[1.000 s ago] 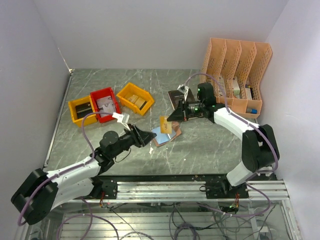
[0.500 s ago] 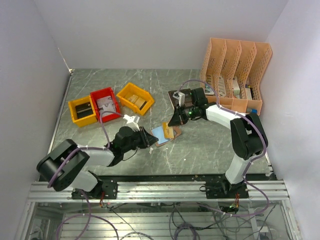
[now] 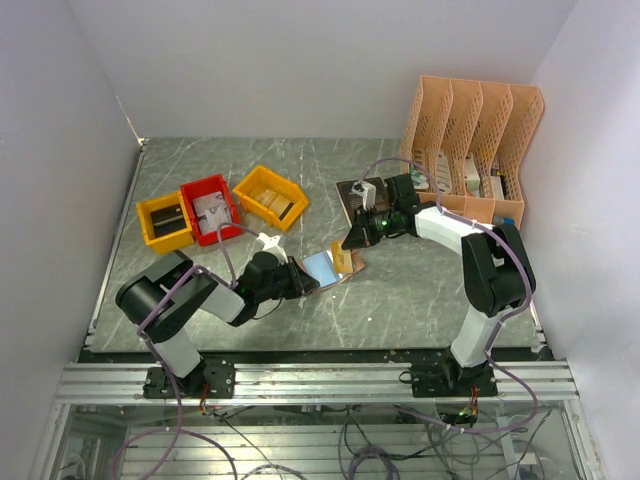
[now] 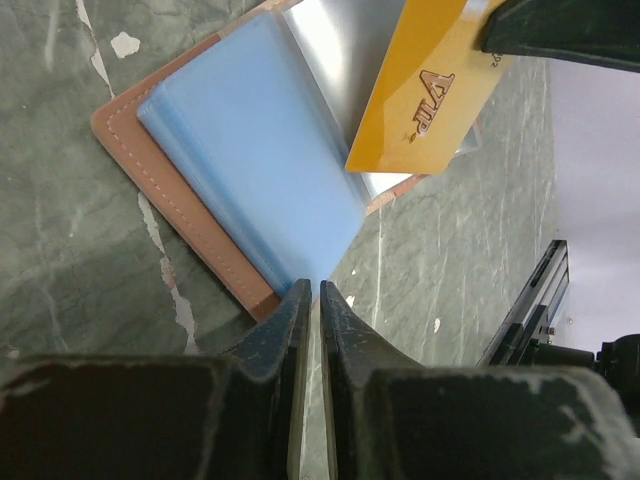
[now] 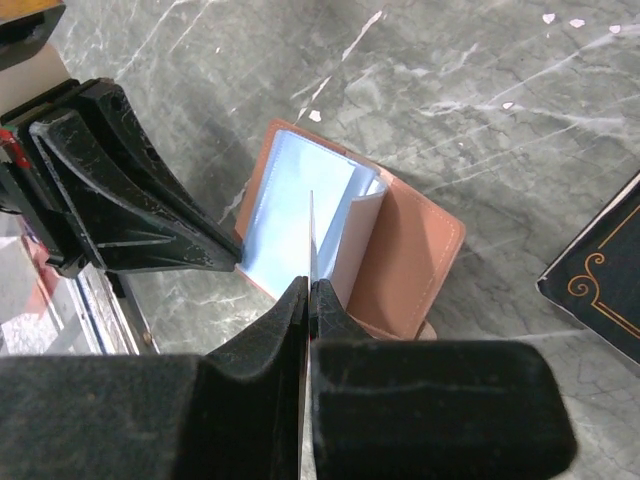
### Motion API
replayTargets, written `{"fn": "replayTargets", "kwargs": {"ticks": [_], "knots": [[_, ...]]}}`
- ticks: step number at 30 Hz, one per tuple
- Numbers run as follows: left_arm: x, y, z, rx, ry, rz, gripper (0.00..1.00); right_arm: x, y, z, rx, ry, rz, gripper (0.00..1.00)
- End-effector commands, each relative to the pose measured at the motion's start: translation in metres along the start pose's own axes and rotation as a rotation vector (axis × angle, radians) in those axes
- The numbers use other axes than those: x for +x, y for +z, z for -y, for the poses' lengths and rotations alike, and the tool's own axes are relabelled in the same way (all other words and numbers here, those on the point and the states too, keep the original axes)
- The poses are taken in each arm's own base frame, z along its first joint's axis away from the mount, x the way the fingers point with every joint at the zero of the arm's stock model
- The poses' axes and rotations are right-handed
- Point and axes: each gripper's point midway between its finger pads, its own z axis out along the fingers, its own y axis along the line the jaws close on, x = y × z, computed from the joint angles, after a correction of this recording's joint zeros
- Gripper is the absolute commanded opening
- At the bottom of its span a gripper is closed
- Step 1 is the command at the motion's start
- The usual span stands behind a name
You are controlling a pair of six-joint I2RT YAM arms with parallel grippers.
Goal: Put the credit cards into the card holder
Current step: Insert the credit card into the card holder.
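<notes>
**While right gripper (image 5: 308, 295) clamps the thin orange-gold plastic credit card (image 4: 420, 100)...**

It pokes edge-on past its tips, over the open tan-pink leather folding card holder (image 5: 400, 270). Left gripper (image 4: 310, 300): narrow slit at the holder's blue sleeves (image 4: 250, 150), can't tell if pinching.

tan leather card holder (image 3: 322, 269) lying mid-table | black book (image 3: 352, 193) lying behind it | plastic bins (image 3: 186, 200) sitting left | peach slotted rack (image 3: 475, 150) standing far right
</notes>
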Motion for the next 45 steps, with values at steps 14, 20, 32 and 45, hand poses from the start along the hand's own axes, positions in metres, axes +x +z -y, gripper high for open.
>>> {"fn": "replayTargets", "kwargs": {"ticks": [14,20,32,45], "knots": [[-0.006,-0.001,-0.014,-0.104,0.084,-0.002,0.17,0.007,0.006,0.012,-0.096,0.094,-0.027,0.00],[-0.007,-0.002,-0.019,-0.138,0.096,-0.009,0.16,0.014,0.011,0.020,-0.086,0.129,-0.053,0.00],[-0.009,-0.004,-0.023,-0.179,0.121,-0.019,0.16,0.018,0.013,0.040,0.012,0.128,-0.084,0.00],[-0.011,-0.002,-0.023,-0.183,0.139,-0.026,0.15,0.022,0.020,0.043,0.037,0.116,-0.136,0.00]]}}
